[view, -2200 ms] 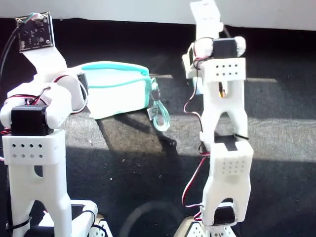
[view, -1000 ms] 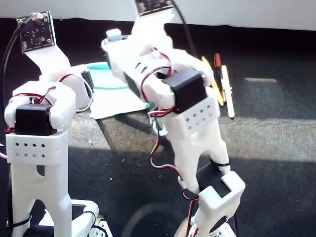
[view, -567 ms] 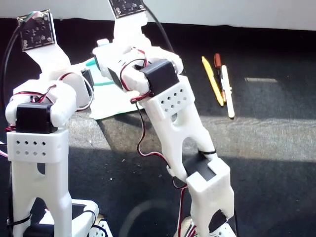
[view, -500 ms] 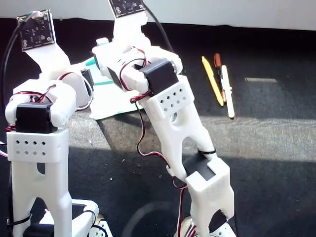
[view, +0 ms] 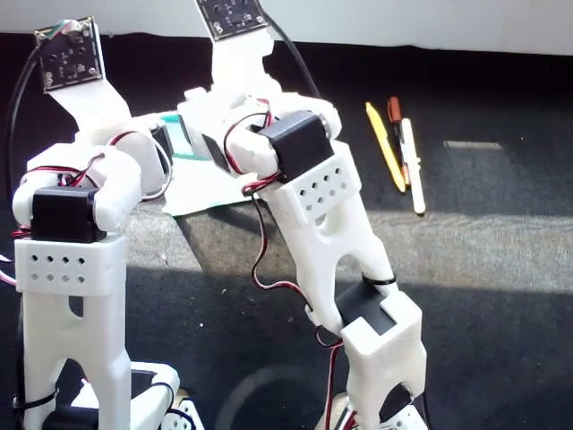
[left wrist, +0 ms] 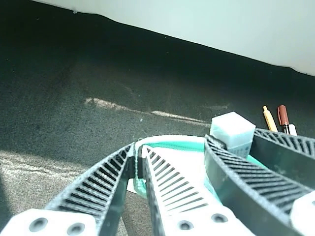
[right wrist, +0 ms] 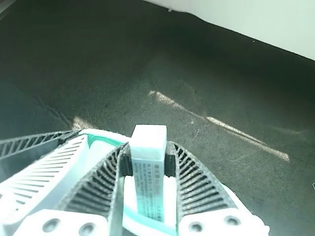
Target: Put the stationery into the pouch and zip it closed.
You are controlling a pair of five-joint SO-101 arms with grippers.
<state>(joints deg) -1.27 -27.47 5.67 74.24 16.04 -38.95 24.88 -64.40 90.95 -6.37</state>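
Pouch (view: 204,184) lay at left on the worktop (view: 501,224), teal rim pinched by the closed left fingers (left wrist: 167,182), mouth apparently open. Right fingers (right wrist: 197,182) gripped an eraser (right wrist: 147,140), long axis running along them, tip protruding, directly over the mouth; release should drop it straight in. Three pens (view: 412,166) lay close together at right, nearer the right arm; judged next to fetch.

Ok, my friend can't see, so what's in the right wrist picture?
The right pincer clamps a pale eraser upright, over a white pouch with a teal rim. The left pincer sits close beside it at the pouch's edge. Behind them is a dark table crossed by a strip of sunlight.
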